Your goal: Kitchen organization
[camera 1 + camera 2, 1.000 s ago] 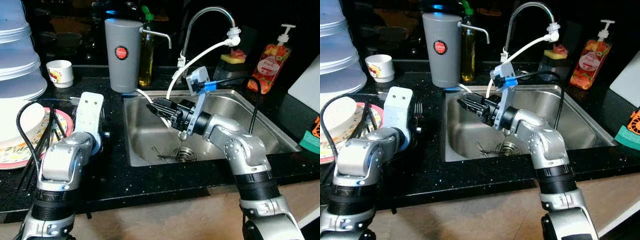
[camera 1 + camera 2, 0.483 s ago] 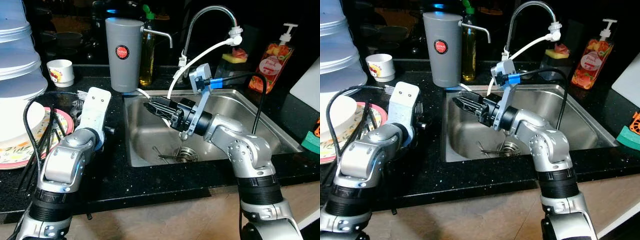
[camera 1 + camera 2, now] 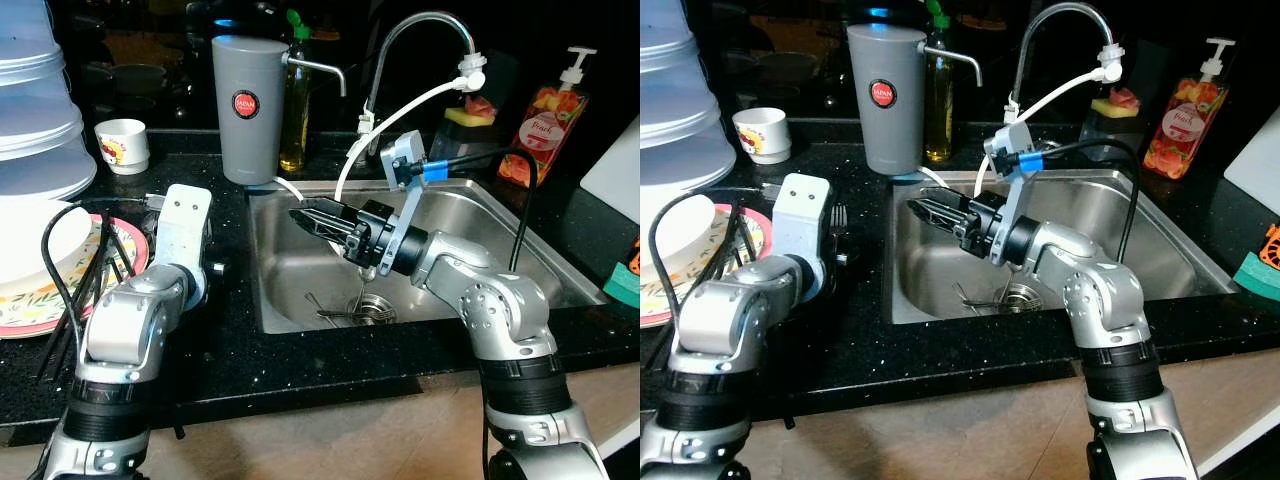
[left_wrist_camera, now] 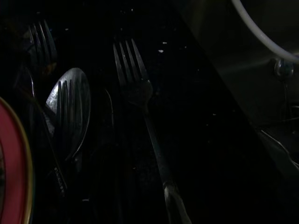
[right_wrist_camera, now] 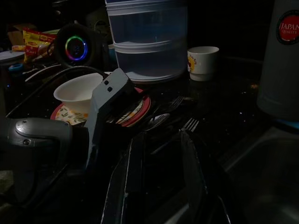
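Right gripper (image 3: pixel 305 214) is where I look first: it hangs over the left part of the sink (image 3: pixel 520 240), with its two long black fingers (image 5: pixel 133 182) a little apart and nothing between them. It points toward the black counter (image 3: pixel 230 330) on its far side, where the forks and spoons lie. One fork (image 4: pixel 140 116) lies flat on the counter just past the sink's edge, tines away from me. Beside it a spoon (image 4: pixel 70 114) rests with another fork over it, right by the red-rimmed plate (image 3: pixel 125 262). My left gripper (image 3: pixel 835 225) sits over those same forks, but I cannot tell if its fingers are apart or together. More cutlery (image 3: pixel 345 310) lies at the bottom of the sink by the drain, under my right arm. Behind the gripper stand a grey jug (image 3: pixel 246 108) and the tap (image 3: pixel 415 40). Farther off I see a small white cup (image 3: pixel 122 146), a white bowl (image 5: pixel 79 93) on the plate, and a soap bottle (image 3: pixel 545 120).
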